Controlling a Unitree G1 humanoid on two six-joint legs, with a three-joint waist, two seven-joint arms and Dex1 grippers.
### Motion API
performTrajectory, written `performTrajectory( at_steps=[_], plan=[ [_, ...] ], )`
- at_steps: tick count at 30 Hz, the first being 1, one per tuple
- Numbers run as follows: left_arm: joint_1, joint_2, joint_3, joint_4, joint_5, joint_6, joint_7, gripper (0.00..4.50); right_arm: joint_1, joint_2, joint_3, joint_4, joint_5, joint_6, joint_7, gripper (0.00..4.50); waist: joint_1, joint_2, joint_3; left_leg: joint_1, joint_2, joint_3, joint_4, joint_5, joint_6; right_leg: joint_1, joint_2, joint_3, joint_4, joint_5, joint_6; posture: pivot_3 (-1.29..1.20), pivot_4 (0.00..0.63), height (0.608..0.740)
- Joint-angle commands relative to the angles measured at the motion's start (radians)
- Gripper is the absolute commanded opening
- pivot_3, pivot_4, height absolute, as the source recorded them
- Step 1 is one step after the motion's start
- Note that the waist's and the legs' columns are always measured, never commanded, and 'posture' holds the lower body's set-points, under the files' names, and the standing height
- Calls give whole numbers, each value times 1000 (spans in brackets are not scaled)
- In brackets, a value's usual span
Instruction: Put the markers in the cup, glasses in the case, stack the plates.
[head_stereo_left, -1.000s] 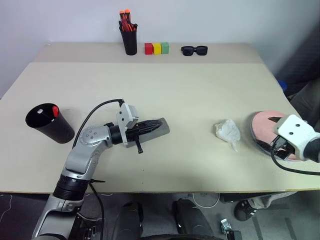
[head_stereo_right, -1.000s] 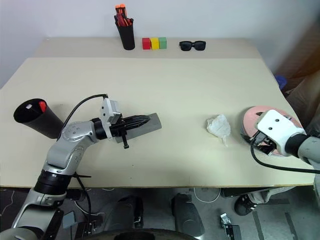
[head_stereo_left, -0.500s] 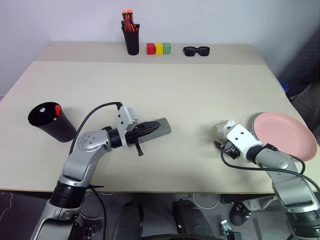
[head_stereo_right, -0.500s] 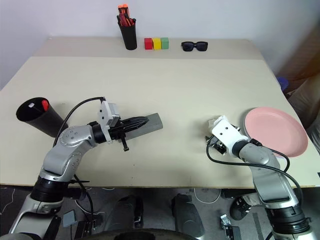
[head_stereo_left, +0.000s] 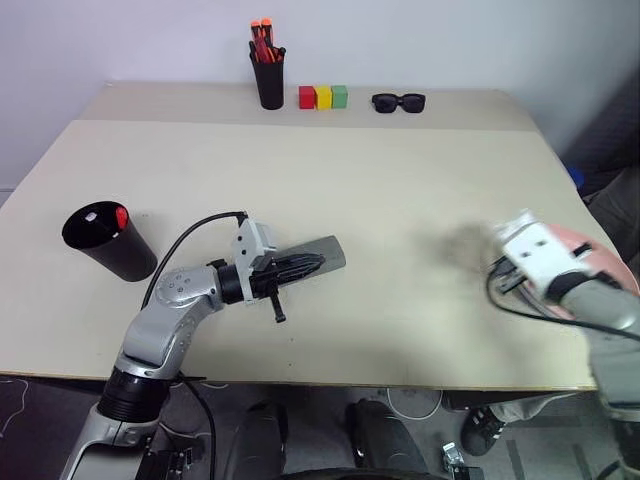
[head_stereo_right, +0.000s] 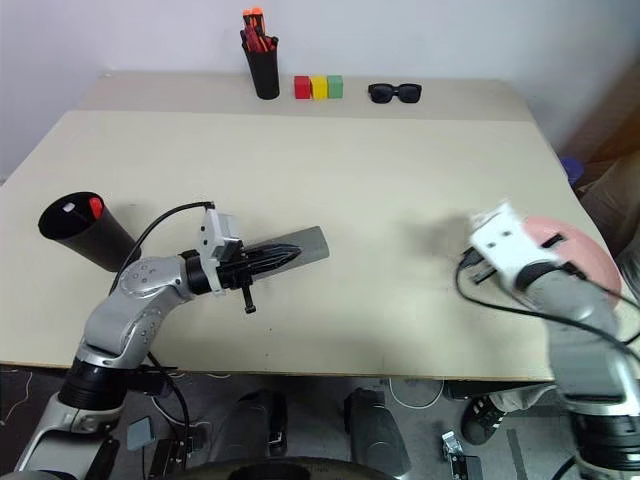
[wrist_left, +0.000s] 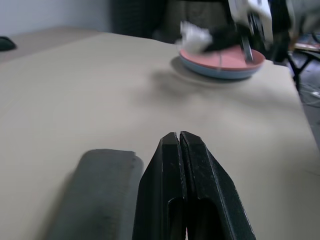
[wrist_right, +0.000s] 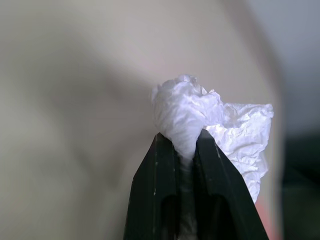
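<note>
The right gripper (wrist_right: 185, 150) has just clamped its two black fingers onto the crumpled white paper tissue (wrist_right: 210, 120), which a second ago lay loose on the beige table (head_stereo_left: 400, 180); it now carries the wad, lifted, towards the pink round plastic plate (wrist_left: 220, 59) stacked on the light blue one at the table's right edge. The left gripper (wrist_left: 179, 137), jaws pressed together and empty, hovers beside the grey felt spectacle case (head_stereo_left: 318, 254). The tapered black cup (head_stereo_left: 105, 240) at the left already holds both markers (head_stereo_left: 120, 216). Clearing clutter looks like the present step, and I cannot find the wire glasses
</note>
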Motion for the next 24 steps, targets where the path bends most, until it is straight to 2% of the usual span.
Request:
performTrajectory(
  at_steps=[1,6,7,9,13,15,20,24],
  plan=[
    [-15,10,-18,-19,-43,18,-60,0,54,-52,-100,-29,13,53,49,62,-1,0,0,0,0,0,0,0,0,0,0,0,0,0,-1,0,150,725],
    [-47,6,-38,9,-40,13,-106,0,127,-80,-132,-1,19,87,87,62,-5,0,0,0,0,0,0,0,0,0,0,0,0,-1,-2,0,150,725],
    [-52,5,-37,17,-35,8,-107,0,127,-77,-133,2,24,91,89,809,-6,0,0,0,0,0,0,0,0,0,0,0,0,-1,-2,0,150,725],
    [-57,5,-31,27,-25,-4,-102,0,121,-82,-128,6,29,83,96,1572,-8,1,-1,0,0,0,0,0,0,0,0,1,0,-1,-2,0,150,725],
    [-43,10,-14,22,-14,-17,-79,0,103,-102,-115,20,32,38,110,3615,-6,1,-1,1,0,0,0,0,0,0,0,1,0,-1,-2,0,150,725],
    [-31,8,5,22,8,-39,-43,0,85,-119,-104,42,29,-6,115,3615,-6,1,-1,0,0,0,0,0,0,0,0,1,0,-1,-2,0,150,725],
    [-32,-15,95,87,149,-117,204,0,-46,-73,-85,47,165,-81,164,3615,-9,1,-1,1,0,0,0,0,0,0,0,1,0,0,-1,0,150,725],
    [3,-18,187,67,206,-104,380,0,-169,61,-33,35,343,-61,196,3615,-8,0,0,2,0,0,-1,0,0,1,1,0,0,0,1,0,150,725]
  ],
)
